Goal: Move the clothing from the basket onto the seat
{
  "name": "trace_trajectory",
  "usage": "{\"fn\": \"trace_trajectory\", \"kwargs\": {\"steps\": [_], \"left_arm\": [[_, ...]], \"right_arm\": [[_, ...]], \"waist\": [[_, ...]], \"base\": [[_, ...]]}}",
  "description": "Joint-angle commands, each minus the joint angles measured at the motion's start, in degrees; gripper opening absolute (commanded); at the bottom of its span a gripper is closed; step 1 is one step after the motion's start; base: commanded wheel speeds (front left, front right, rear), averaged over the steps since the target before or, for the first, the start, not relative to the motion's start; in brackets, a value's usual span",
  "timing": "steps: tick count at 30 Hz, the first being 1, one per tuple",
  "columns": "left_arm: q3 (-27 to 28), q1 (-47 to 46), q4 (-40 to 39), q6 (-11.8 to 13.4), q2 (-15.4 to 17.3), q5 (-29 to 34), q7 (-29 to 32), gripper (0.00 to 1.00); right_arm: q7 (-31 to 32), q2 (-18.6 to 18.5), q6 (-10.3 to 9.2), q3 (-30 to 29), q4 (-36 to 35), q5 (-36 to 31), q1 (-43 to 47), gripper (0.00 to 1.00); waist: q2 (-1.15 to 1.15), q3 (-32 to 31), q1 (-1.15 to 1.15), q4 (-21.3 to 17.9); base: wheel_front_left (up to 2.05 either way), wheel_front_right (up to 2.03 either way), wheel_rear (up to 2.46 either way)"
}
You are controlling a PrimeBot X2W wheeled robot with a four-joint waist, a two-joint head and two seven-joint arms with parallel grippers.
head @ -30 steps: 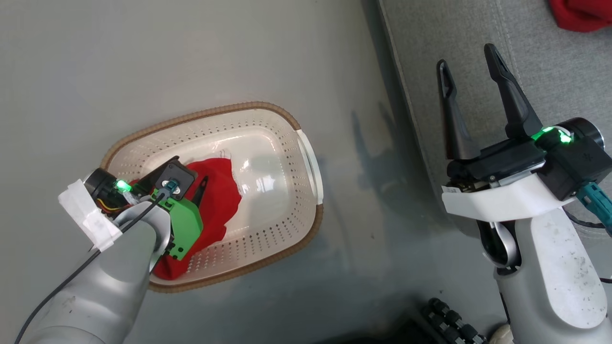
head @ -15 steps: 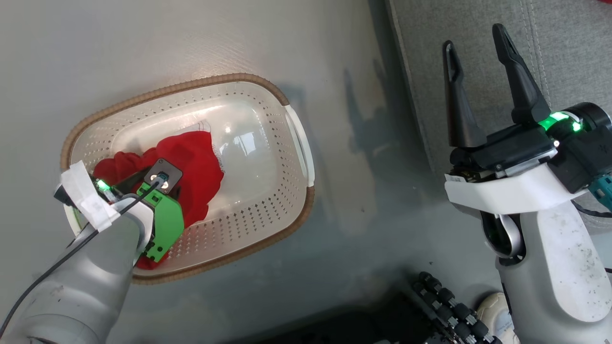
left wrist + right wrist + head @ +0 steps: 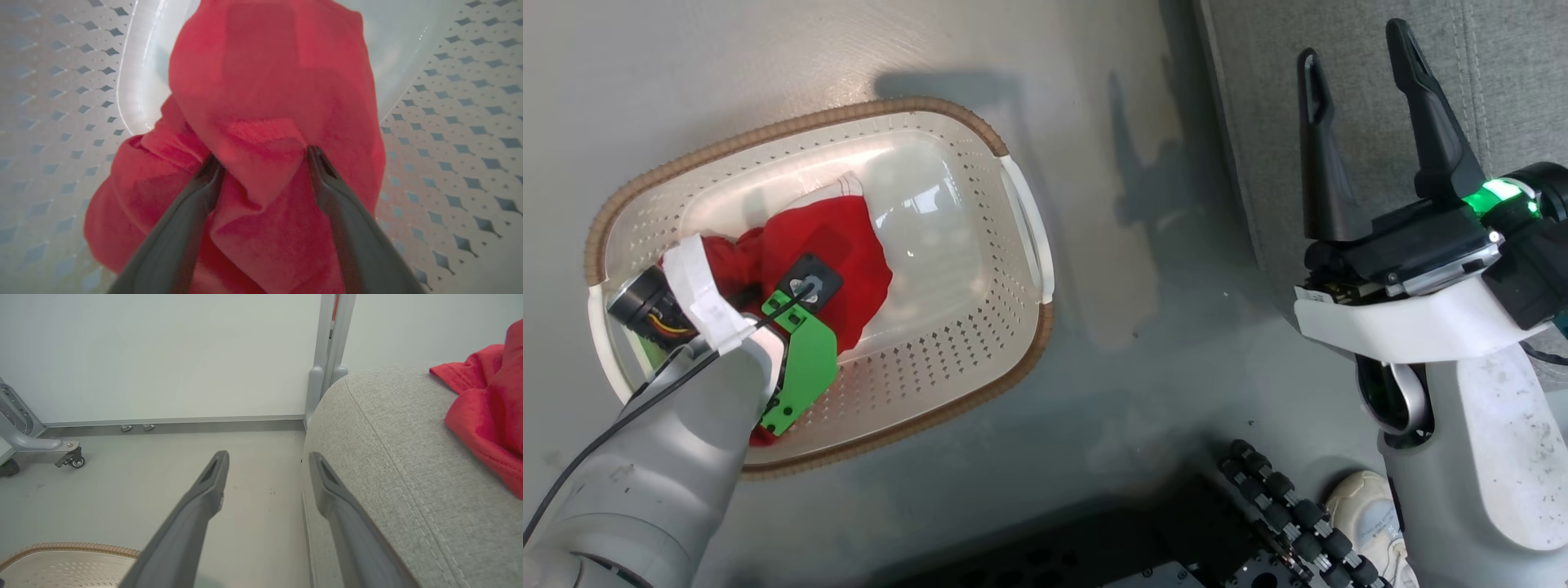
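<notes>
Left jaws lowered, apart, straddling clothing (image 3: 269,73) | basket (image 3: 964,359): clothing inside

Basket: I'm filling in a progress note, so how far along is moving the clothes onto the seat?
Done: a red garment lies on the grey seat. In hand: the left claw, open, straddles a fold of the red cloth in the basket; no grip yet. Left: close, lift and carry it over. The right claw hangs open and empty at the seat's edge.
</notes>
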Motion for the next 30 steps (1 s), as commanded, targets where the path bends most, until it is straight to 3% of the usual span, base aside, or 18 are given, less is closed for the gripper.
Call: {"fn": "trace_trajectory", "kwargs": {"steps": [1,5,6,7,8,9,16,20,30], "left_arm": [[-0.3,-1.0,0.1,0.5,0.2,0.6,0.6,1.00],[-1.2,-1.3,0.2,1.5,-0.4,1.1,3.3,1.00],[-1.4,-1.1,0.2,1.7,-0.6,1.2,3.9,0.92],[-1.7,-0.9,0.2,2.1,-0.8,1.4,4.4,0.38],[-2.0,-0.6,0.2,2.4,-1.0,1.4,4.9,0.09],[-2.1,-0.1,0.2,2.7,-1.2,1.2,5.5,0.00],[-2.5,1.8,0.2,4.6,-3.3,0.4,4.7,0.00],[-2.1,2.4,0.0,4.8,-4.8,-0.3,1.3,0.00],[-2.8,1.4,-0.1,2.4,-7.0,-1.5,-4.3,0.00]], "right_arm": [[-0.1,-0.1,-0.06,-0.3,-0.5,-0.4,0.0,1.00],[-0.1,-0.1,-0.06,-0.6,-1.0,-0.5,0.3,1.00],[-0.1,-0.1,-0.06,-0.7,-1.0,-0.6,0.4,1.00],[-0.1,-0.1,-0.06,-0.8,-1.1,-0.7,0.5,1.00],[-0.1,-0.1,-0.06,-0.9,-1.2,-0.8,0.5,1.00],[-0.1,-0.1,-0.06,-1.0,-1.2,-0.9,0.6,1.00],[-0.1,-0.1,-0.06,-0.9,-0.5,-0.8,0.3,1.00],[-0.1,-0.1,-0.06,-0.8,0.3,-0.4,0.8,1.00],[-0.1,-0.1,-0.06,-1.0,3.4,-0.4,3.2,1.00]], "waist": [[0.53,0.7,0.00,0.0],[0.53,1.4,0.00,0.0],[0.53,1.6,0.00,0.0],[0.53,1.6,0.00,0.1],[0.53,1.7,0.00,0.2],[0.53,1.7,0.00,0.2],[0.53,-0.3,0.00,0.6],[0.53,-2.9,0.00,1.0],[0.53,-12.0,0.00,2.9]], "base": [[0.00,0.00,0.00],[0.00,0.00,0.00],[0.00,0.00,0.00],[0.00,0.00,0.00],[0.00,0.00,0.00],[0.00,0.00,0.00],[0.00,0.00,0.00],[0.00,0.00,0.00],[0.00,0.00,0.00]]}}
